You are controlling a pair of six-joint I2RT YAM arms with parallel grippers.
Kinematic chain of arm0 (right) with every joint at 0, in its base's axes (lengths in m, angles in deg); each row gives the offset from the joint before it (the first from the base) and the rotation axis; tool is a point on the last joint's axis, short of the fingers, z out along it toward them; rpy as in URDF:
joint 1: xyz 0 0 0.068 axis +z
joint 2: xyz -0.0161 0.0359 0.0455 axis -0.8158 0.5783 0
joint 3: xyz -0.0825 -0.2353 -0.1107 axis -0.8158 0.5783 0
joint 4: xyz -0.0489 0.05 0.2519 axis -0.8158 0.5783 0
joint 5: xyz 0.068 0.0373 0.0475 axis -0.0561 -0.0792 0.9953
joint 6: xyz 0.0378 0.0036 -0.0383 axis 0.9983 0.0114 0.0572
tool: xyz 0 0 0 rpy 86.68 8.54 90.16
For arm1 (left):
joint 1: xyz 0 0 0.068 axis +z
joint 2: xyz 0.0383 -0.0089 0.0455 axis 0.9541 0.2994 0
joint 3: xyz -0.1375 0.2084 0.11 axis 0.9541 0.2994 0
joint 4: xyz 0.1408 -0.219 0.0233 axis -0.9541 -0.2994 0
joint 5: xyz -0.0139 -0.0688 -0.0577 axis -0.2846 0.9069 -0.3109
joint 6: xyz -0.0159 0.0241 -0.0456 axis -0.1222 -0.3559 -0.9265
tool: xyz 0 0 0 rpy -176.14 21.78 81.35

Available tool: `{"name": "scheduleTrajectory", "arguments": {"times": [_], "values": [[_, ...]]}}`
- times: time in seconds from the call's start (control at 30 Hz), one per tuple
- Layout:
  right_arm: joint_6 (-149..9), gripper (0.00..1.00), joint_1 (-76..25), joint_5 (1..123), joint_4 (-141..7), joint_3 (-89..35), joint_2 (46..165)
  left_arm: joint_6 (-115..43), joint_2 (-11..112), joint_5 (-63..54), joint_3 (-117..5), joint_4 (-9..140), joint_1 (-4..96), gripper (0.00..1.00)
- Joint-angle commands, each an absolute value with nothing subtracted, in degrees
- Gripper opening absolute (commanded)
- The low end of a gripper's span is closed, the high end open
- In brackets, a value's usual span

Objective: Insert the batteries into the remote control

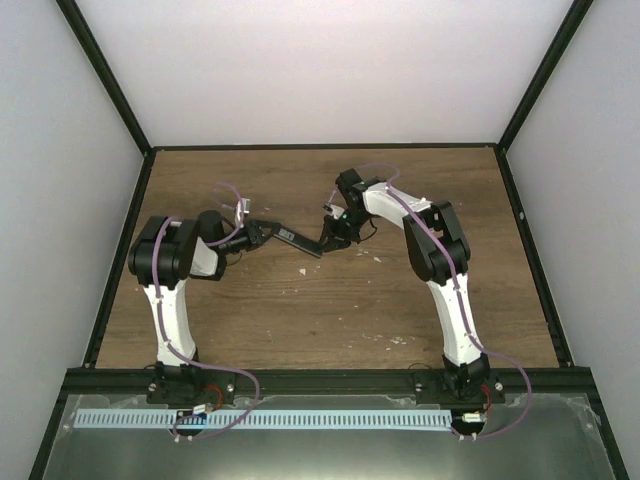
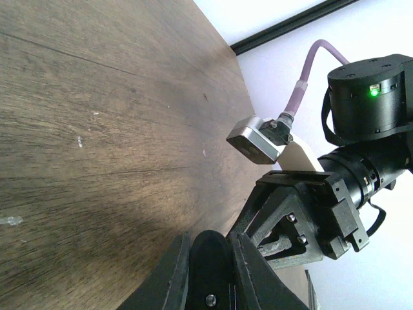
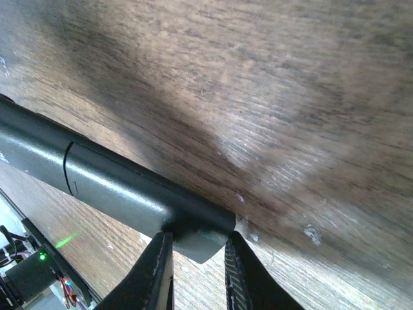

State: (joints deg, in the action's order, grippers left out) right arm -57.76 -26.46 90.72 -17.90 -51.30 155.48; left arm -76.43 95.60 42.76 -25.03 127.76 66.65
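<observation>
1. The remote control (image 1: 298, 241) is seen over the middle of the table (image 1: 300, 330), lying at a slant between the two arms. A seam is noted across its black body in the right wrist view. Whether it touches the wood cannot be told.
2. Pale specks (image 3: 313, 234) are scattered on the boards just beside and under its right end. A dark shadow is cast along the grain there.
3. The right gripper (image 3: 197, 244) is closed on the remote's right end. Both fingers (image 3: 157, 274) are pressed to its sides, with only the tip of the bar taken.
4. The left gripper (image 1: 264, 233) is clamped tight at the remote's left end, as seen from above.
5. A purple cable (image 2: 308, 68) is looped off the right wrist. The black frame (image 1: 320, 147) and white walls stand edge to edge.
</observation>
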Motion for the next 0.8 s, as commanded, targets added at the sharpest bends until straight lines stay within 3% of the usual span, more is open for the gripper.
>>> {"name": "scheduleTrajectory", "arguments": {"times": [0.0, 0.77], "values": [[-56.0, 0.15, -24.0, 91.5, -30.3, -56.3, 159.8, -74.0, 97.0, 49.5, -24.7, 127.8, 61.8, 0.00], [-58.2, 0.33, -24.9, 85.4, -29.8, -50.7, 152.0, -77.7, 98.7, 49.4, -24.9, 132.5, 63.3, 0.00]]}}
